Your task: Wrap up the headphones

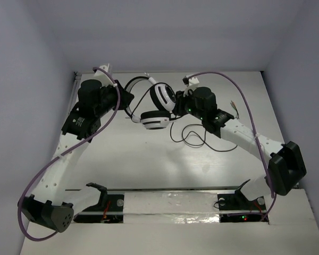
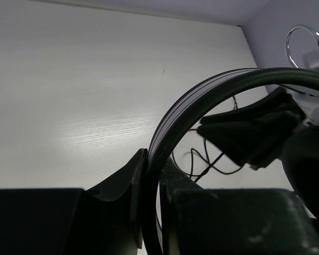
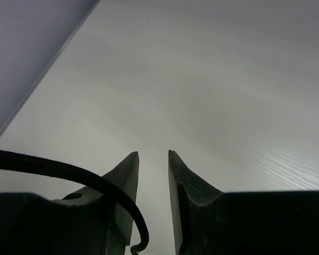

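The headphones (image 1: 154, 120) are held up above the back middle of the table, one white earcup flat, the other (image 1: 162, 96) standing on edge. My left gripper (image 1: 128, 102) is shut on the headband (image 2: 202, 95), which runs up between its jaws in the left wrist view. The thin black cable (image 1: 194, 139) lies in loose loops on the table in front of the right arm, and shows in the left wrist view (image 2: 208, 162). My right gripper (image 1: 179, 100) is next to the upright earcup, jaws a little apart with nothing between the tips. A strand of cable (image 3: 85, 178) crosses its left finger.
Thick purple robot cables hang along the left arm (image 1: 48, 164) and arc over the right arm (image 1: 245, 106). Walls close in the table (image 1: 149, 164) at the back and both sides. The arm bases stand at the near edge.
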You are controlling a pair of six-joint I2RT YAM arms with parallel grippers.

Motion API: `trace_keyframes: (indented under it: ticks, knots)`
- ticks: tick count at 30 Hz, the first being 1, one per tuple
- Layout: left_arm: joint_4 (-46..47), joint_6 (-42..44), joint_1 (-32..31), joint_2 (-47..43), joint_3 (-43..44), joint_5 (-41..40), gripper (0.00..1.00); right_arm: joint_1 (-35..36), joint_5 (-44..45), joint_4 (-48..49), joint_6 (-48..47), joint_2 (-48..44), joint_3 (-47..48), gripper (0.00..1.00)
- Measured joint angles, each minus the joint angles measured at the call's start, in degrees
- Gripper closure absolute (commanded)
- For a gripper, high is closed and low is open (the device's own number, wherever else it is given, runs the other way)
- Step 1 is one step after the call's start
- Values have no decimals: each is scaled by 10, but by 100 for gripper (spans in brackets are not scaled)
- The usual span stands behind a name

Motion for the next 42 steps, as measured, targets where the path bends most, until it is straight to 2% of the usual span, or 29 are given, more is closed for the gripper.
trace_keyframes:
  ticks: [9,17,20,26,32,35,38,42]
  knots:
    - [3,-30,30,24,50,49,100,0,-130,177,65,58,-71,58]
    - [9,-59,38,47,57,51,100,3,-232,313,123,144,-89,62]
    - [19,-73,48,57,64,38,100,18,-237,318,128,165,-95,62]
    - [68,-118,71,68,66,-41,100,80,-221,322,144,179,-124,61]
    - [142,-177,91,90,33,-111,100,129,-190,299,156,182,-141,61]
    - [157,-198,101,120,26,-136,100,152,-176,287,159,179,-146,65]
    - [159,-200,104,151,26,-170,100,176,-178,284,164,165,-168,79]
    - [155,-196,104,172,26,-222,100,215,-191,257,166,147,-181,78]
